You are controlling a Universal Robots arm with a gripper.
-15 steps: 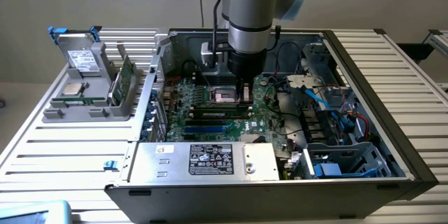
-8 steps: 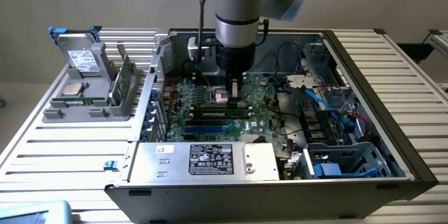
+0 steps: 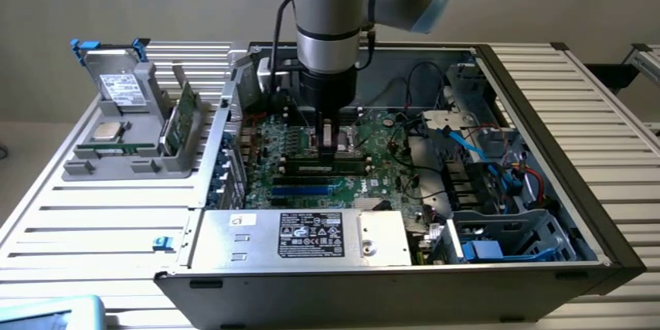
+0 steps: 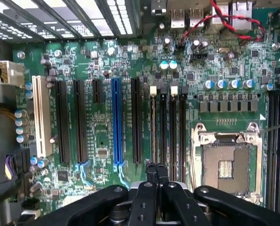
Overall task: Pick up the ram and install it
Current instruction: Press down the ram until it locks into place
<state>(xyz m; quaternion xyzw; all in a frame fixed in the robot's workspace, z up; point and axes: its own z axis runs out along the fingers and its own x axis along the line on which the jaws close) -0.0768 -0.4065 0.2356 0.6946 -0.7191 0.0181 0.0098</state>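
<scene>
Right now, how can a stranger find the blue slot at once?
Look inside the open case at the green motherboard. A row of long parallel slots runs across it. The blue slot stands among black ones, with a white one further off.

The exterior view looks down steeply from well back at the open computer case (image 3: pixel 413 191) on the worktop (image 3: pixel 93 214). The wrist view looks straight down, close above the motherboard (image 4: pixel 102 94). Both share its slots around the tool (image 4: pixel 156 169).
</scene>
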